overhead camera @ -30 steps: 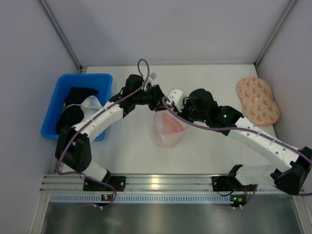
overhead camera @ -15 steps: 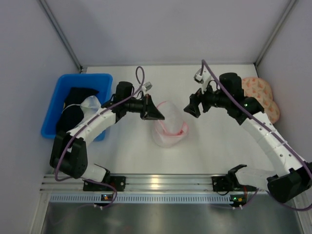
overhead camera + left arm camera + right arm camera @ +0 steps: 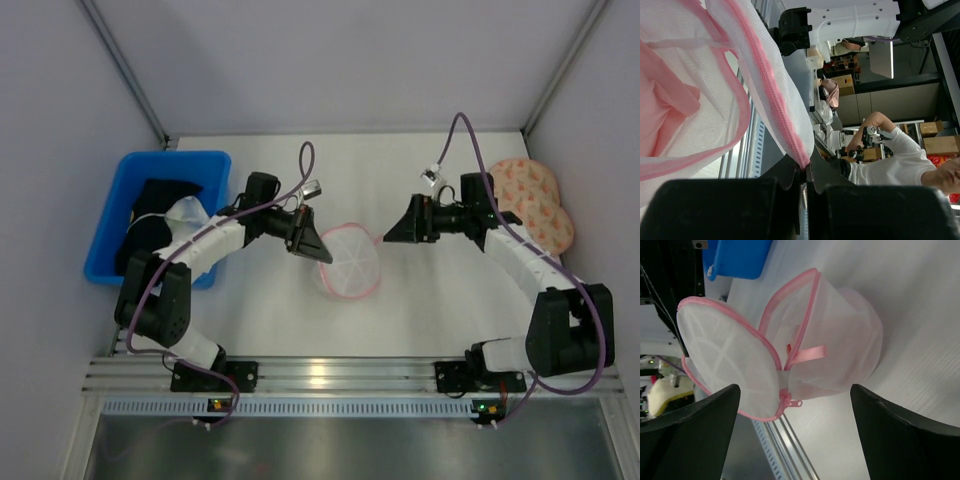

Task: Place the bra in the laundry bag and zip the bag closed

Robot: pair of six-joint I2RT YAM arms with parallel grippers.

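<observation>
The laundry bag (image 3: 350, 262) sits in the middle of the bench (image 3: 430, 310), between my two tools. Its round lid (image 3: 725, 365) stands partly away from the body, so the pink-edged opening gapes. The zipper pull (image 3: 794, 402) hangs at the low end of that gap. Through the white mesh I can see the bra (image 3: 667, 105), soft pink fabric lying inside the bag.

My left tool (image 3: 802, 170) has its fingers pressed together on the pink zipper edging, pinching the bag's rim on its left side.

My right tool (image 3: 392, 234) hovers just beside the bag's right side. It does not touch the bag, its fingers are spread wide, and it holds nothing. Its wrist camera looks straight at the open lid.

Farther back on my left, a blue bin (image 3: 110, 230) rests on the bench with a black garment (image 3: 160, 195) and a white garment (image 3: 185, 212) in it. At the far right, near the wall, lies a peach speckled pad (image 3: 530, 205), well apart from the bag.
</observation>
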